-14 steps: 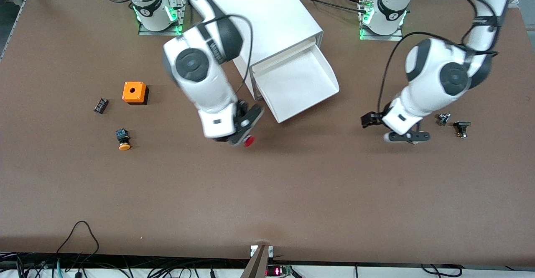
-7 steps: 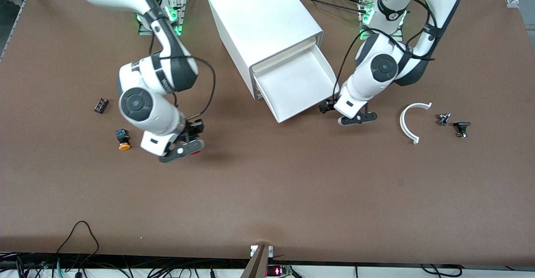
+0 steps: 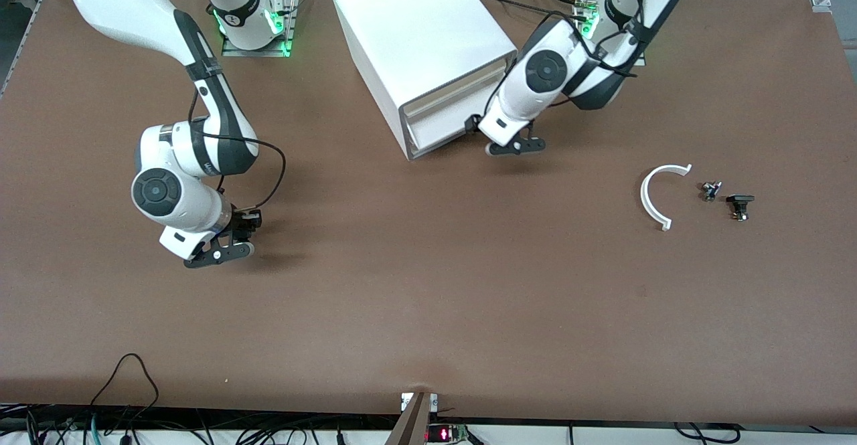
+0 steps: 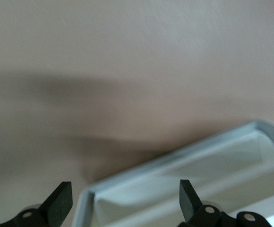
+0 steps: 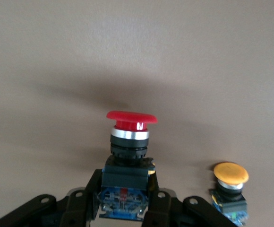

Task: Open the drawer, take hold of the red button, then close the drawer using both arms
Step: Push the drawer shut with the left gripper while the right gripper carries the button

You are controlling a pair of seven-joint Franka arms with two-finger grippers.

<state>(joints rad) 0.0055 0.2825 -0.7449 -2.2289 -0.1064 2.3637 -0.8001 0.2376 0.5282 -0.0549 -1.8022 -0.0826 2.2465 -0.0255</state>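
— Two arms at work; where is the right gripper (image 3: 221, 255)?
— Over bare surface (image 3: 428, 298) toward the right arm's end. Its fingers (image 5: 92, 196) are clamped on the button (image 5: 127, 156), gripping the black body from both sides, with the red cap pointing out past the fingertips.
— Anything near those fingers?
— In the right wrist view an orange-capped button (image 5: 229, 187) stands on the surface just beside them, apart from the red one.
— And the left gripper (image 3: 514, 148)?
— Right at the cabinet (image 3: 422, 37), in front of the drawer (image 3: 438, 127), which is nearly pushed in, with only a narrow strip of its front showing. Its fingers (image 4: 61, 203) are spread wide, holding nothing, and the drawer's white rim (image 4: 175, 163) lies between and just ahead of the tips.
— Touching it?
— I cannot tell.
— What else?
— A white curved piece (image 3: 653, 194) and two small dark parts (image 3: 726, 197) lie well apart from the left fingers, toward the left arm's end.
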